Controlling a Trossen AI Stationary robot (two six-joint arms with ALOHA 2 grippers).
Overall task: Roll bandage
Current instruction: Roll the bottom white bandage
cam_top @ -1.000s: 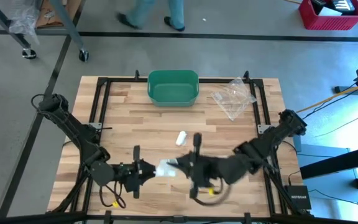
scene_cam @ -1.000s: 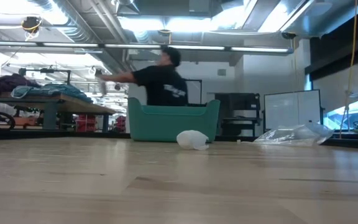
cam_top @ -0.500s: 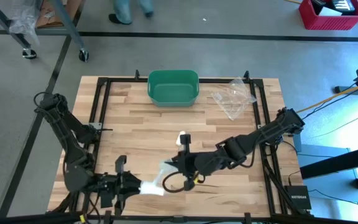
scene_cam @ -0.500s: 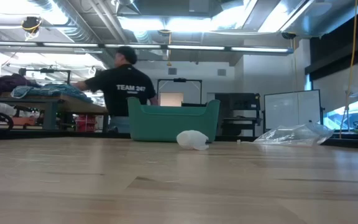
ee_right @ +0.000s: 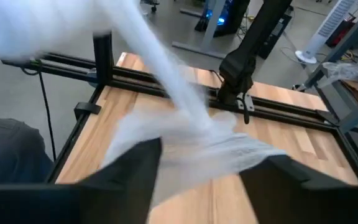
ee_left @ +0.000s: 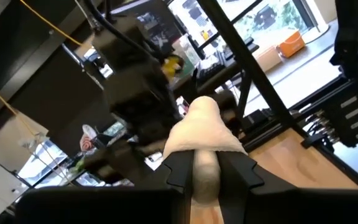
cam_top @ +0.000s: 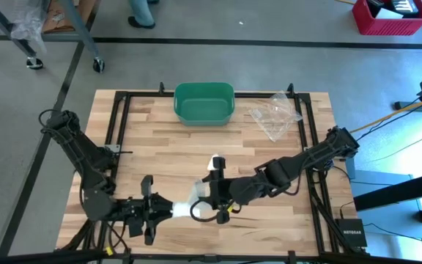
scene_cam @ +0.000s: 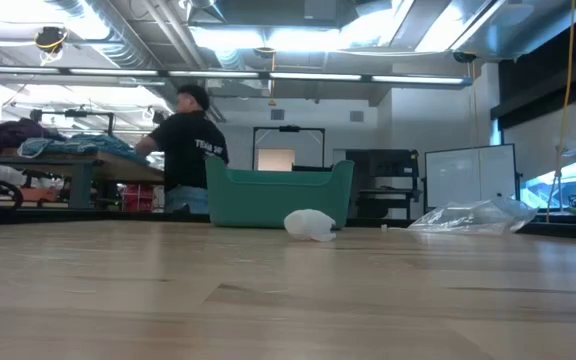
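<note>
Two pincers: left pincer [ee_left: 206, 173] grips soft white bandage [ee_left: 202, 130]; right pincer [ee_right: 199, 167] apparently wide.

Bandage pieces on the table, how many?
2: a small roll lying mid-table, and the bandage stretched between the left claw and right claw near the front edge.

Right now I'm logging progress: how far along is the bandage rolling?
Midway, at best. The left gripper is shut on the bandage roll near the table's front edge, and loose bandage runs from it to the right gripper, whose fingers stand open around it. That loose length remains to be wound.
</note>
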